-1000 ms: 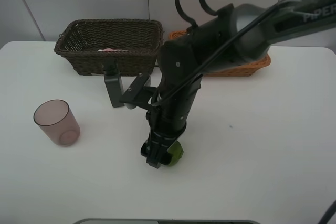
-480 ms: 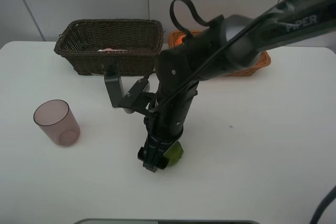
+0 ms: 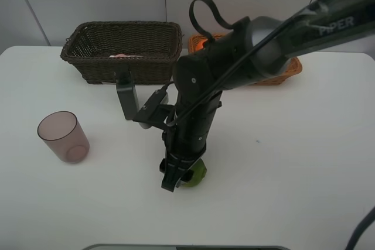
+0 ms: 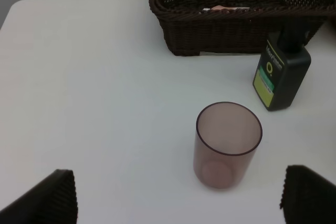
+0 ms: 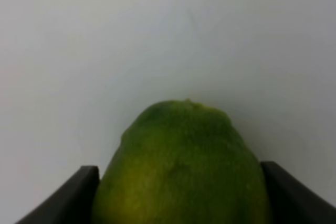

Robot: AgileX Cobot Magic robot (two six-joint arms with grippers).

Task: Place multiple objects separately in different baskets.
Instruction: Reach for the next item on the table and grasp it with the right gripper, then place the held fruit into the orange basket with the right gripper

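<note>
The lime (image 3: 198,173) lies on the white table (image 3: 293,174), near the front edge and about midway across. The right gripper (image 3: 176,178) reaches down over it. A second ago its jaws stood wide around the fruit. Now they have drawn in, and the wrist view shows its fingers (image 5: 84,195) pressed against both flanks of the green skin. To my eye it is clamped on the lime, which has not left the table or shifted. I judge the pick to be made and the lift and carry to a basket still to come.

Left of the arm stands the dark bottle (image 3: 126,100), and further left the purplish cup (image 3: 63,137), both upright and not yet sorted. The left gripper (image 4: 178,198) hangs near the cup with its jaws spread wide, holding nothing. At the far side sits the dark brown basket (image 3: 123,45), with something pink inside. The orange-tan basket (image 3: 287,68) is to its right, mostly hidden behind the arm.
</note>
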